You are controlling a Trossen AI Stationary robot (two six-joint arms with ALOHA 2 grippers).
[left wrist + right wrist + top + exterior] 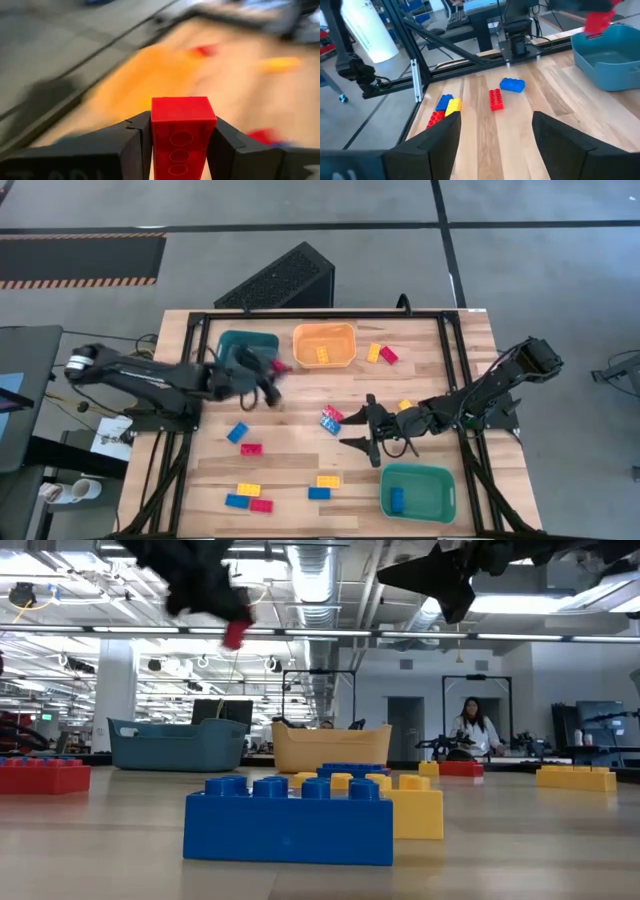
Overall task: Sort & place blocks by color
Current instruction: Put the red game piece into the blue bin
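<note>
My left gripper [272, 376] hovers beside the teal bin [246, 350], shut on a red block [281, 366]. The low view shows that block [235, 635] high above the table. My right gripper [348, 429] is open above the table's middle, near a red and blue pair of blocks [330, 420], touching nothing. Several red, yellow and blue blocks lie flat on the table, among them a blue one [237, 432] and a red one [251, 449]. The orange bin [342, 332] holds a yellow block [323, 355]. The green bin [432, 476] holds a blue block [396, 499]. My left gripper pinches the red block [180, 125] between its two fingers [137, 135], one on each long side. One end of the block sticks out past the fingertips. The block is lifted clear of the table, next to the teal bin's rim.
A black frame [450, 360] borders the table. More blocks [380, 354] lie near the near edge [248, 490] and beside the orange bin. In the low view a blue block [290, 815] stands close to the camera. A person [470, 725] stands in the room beyond.
</note>
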